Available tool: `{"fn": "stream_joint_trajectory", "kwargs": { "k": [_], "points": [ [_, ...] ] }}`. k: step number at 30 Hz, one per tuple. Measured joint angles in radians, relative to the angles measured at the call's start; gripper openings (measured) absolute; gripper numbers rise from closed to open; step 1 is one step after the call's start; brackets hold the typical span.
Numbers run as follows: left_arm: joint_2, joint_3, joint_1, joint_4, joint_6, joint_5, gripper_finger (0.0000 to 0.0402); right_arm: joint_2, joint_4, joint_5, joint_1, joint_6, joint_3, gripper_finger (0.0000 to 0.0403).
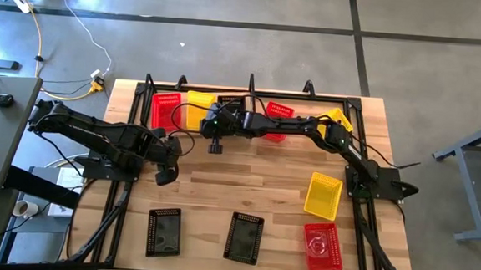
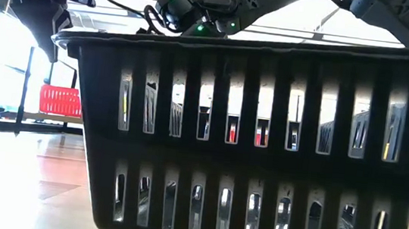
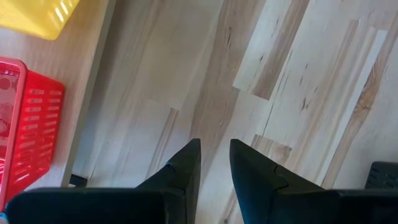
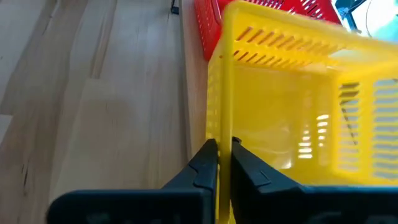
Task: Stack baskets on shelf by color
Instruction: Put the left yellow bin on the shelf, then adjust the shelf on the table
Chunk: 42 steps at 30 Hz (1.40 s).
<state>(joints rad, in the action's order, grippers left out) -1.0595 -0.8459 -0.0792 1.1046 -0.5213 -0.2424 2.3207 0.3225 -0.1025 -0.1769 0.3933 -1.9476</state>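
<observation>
The shelf (image 1: 251,92) runs along the table's far edge. On it stand a red basket (image 1: 166,109), a yellow basket (image 1: 197,110), a black basket (image 1: 231,102), another red one (image 1: 277,120) and another yellow one (image 1: 338,118). My right gripper (image 1: 207,119) (image 4: 224,146) reaches across from the right and is shut on the left yellow basket (image 4: 292,106). My left gripper (image 1: 164,177) (image 3: 215,149) hovers over bare table left of centre, open, with nothing between its fingers. My right gripper pinches the yellow basket's side wall (image 4: 219,118) near a corner, one finger inside the basket and one outside. The fingers slant down from the table's right and near side. The basket stays upright beside the red basket (image 4: 208,22); its underside is hidden.
On the table's near half lie two black baskets (image 1: 164,232) (image 1: 243,236), a yellow basket (image 1: 323,195) and a red basket (image 1: 323,246). One black basket (image 2: 263,136) fills the low view. Bare wood lies between the shelf and these.
</observation>
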Motion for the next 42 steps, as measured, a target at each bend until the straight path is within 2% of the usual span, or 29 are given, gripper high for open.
{"fn": "stream_joint_trajectory", "kwargs": {
  "k": [7, 21, 26, 31, 36, 42],
  "points": [
    [0.000, 0.000, 0.000, 0.000, 0.000, 0.000, 0.0076, 0.000, -0.026, -0.001, 0.000, -0.017, 0.000, 0.0052],
    [0.000, 0.000, 0.000, 0.000, 0.000, -0.002, 0.0076, -0.011, -0.046, -0.016, 0.008, -0.018, -0.001, 0.0055],
    [0.000, 0.000, 0.000, 0.000, 0.015, -0.012, 0.0076, -0.068, 0.013, -0.126, 0.022, -0.007, -0.004, 0.0055],
    [0.000, 0.000, 0.000, 0.000, 0.075, -0.094, 0.0076, -0.122, 0.091, -0.171, 0.023, -0.009, -0.003, 0.0055],
    [0.000, 0.000, 0.000, -0.002, 0.114, -0.172, 0.0076, -0.175, 0.164, -0.282, 0.020, -0.010, -0.004, 0.0055],
    [0.000, 0.000, 0.000, -0.002, 0.114, -0.214, 0.0076, -0.239, 0.266, -0.410, -0.003, -0.028, -0.003, 0.0055]
  ]
}}
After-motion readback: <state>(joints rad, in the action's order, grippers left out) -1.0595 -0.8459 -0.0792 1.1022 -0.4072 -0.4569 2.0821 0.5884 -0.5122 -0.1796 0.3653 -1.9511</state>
